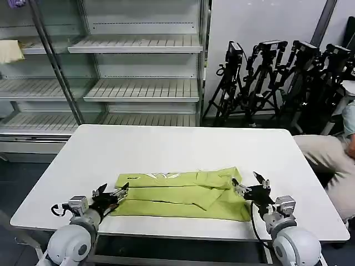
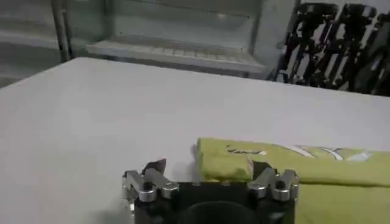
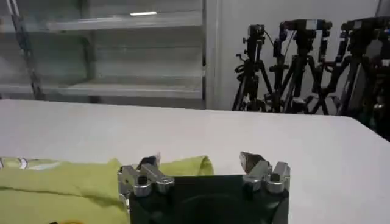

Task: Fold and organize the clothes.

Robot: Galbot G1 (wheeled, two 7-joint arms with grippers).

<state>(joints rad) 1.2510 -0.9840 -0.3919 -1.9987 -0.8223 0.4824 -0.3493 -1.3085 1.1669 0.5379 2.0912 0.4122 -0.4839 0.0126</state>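
T-shirt [image 1: 183, 195]: lime yellow-green, printed, thin soft cloth; lies folded into a long flat band on the white table [image 1: 166, 147], parallel to and close to the table's near edge, roughly centred between its left and right edges; layers overlap along the middle, with a loose flap pointing toward the near edge; a white printed design shows along the far fold.

Left gripper [image 1: 121, 193]: well above the table at the shirt's left end; fingers spread apart, holding nothing; tips clear of the cloth.

Right gripper [image 1: 250, 188]: well above the table at the shirt's right end; fingers spread apart, holding nothing; fingertip contact with the cloth's corner not clear.

Head view: gives the whole band and both arms at once; also bare shelves [image 1: 138, 88] behind the table's far edge and a row of black tripods [image 1: 277, 72] past the far right corner.

Left wrist view: shows the rolled thickness of the shirt's left end [image 2: 225, 161] and faint markings along the far fold.

Right wrist view: shows the right corner of the shirt [image 3: 195, 164] lying between the spread fingers, bare tabletop beyond it.
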